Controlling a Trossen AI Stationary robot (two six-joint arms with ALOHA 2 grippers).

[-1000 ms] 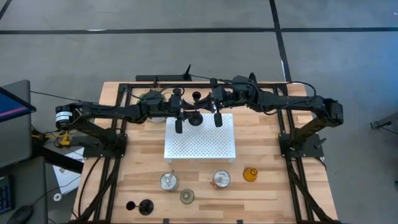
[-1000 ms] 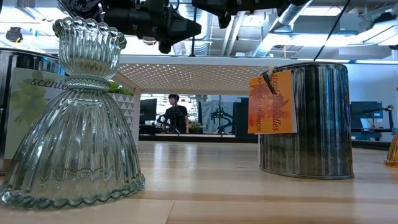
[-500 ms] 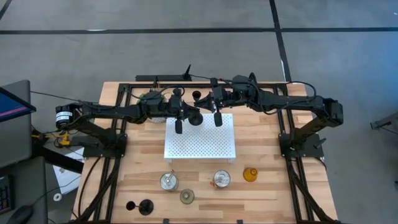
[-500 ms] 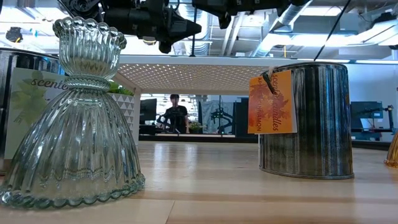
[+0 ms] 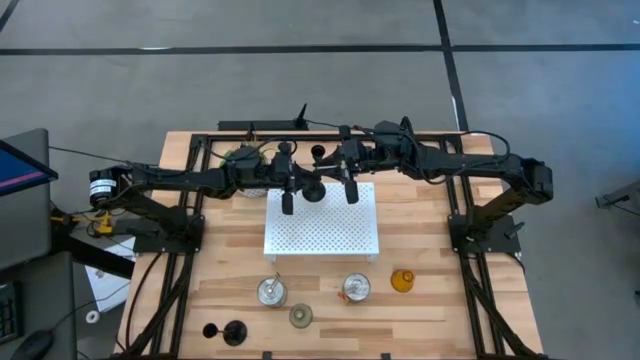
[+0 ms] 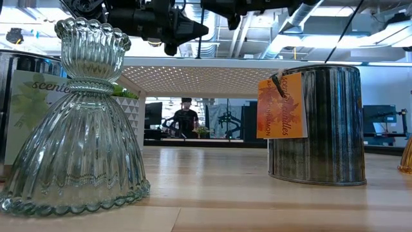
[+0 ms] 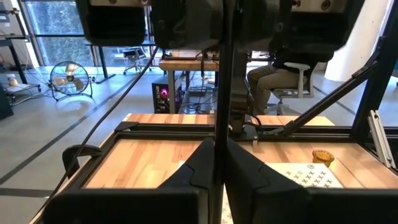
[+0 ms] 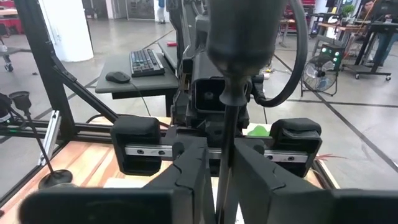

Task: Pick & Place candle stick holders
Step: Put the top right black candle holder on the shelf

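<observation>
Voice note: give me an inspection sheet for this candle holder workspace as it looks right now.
Surface: wooden table with a white perforated platform in the middle.
Job's things: two silvery cups, amber holder and pale green holder near the front edge; one black holder front left, standing upright; another held over the platform's far edge.
Clutter: potted plant.
Grippers: left gripper shut on the second holder's stem; right gripper slightly open around it.
Cables: one runs off the table's left side.
Surroundings: grey floor; a person far behind.
</observation>
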